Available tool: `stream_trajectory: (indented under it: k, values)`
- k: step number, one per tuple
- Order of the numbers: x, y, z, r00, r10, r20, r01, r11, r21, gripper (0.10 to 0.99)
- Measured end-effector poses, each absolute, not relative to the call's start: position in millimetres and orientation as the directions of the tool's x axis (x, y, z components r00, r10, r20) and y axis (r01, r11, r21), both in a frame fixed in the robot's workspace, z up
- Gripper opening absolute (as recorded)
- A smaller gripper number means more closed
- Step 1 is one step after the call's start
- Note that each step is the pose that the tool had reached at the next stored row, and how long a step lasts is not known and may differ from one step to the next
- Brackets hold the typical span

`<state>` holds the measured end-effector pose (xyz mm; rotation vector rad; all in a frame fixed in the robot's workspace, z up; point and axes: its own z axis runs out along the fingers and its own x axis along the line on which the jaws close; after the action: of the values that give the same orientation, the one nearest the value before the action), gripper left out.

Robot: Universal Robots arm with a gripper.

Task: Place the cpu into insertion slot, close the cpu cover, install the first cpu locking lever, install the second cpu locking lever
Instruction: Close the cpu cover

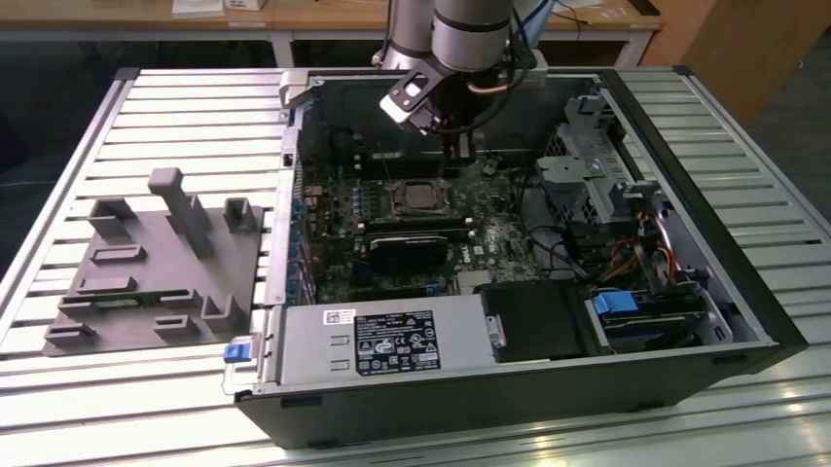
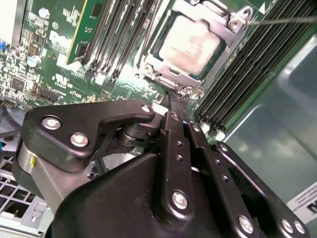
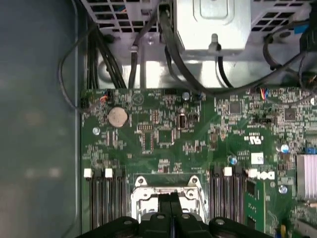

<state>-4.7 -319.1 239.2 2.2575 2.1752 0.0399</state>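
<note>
The cpu, a grey metal square, lies in the insertion slot on the green motherboard. The silvery cpu cover lies flat around it. A thin metal lever runs off from one socket corner. My gripper is shut with nothing between its black fingers, and its tip sits at the socket's edge. In the first wrist view the gripper stands over the cover. In the exterior view the gripper hangs just behind the cpu, inside the open computer case.
Long black memory slots flank the socket. A black card sits in front of it. The grey power supply fills the case's near side. A drive cage and cables stand on the exterior view's right. A grey fixture rests outside the case.
</note>
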Motion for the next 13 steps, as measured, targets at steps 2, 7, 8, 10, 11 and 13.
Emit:
stream_trajectory:
  k: [2,7,8,10,11,13]
  values:
    - [-8,-319,239,0.037,0.999,0.014,0.999,-0.037,0.025,0.102]
    - [-21,-319,237,0.037,0.999,0.017,0.999,-0.037,0.028,0.102]
    - [-25,-319,236,0.037,0.999,0.019,0.999,-0.037,0.029,0.102]
    - [-32,-319,234,0.037,0.999,0.023,0.999,-0.038,0.03,0.102]
    - [-34,-319,233,0.037,0.999,0.025,0.999,-0.038,0.03,0.102]
    - [-38,-320,231,0.037,0.999,0.029,0.999,-0.037,0.03,0.102]
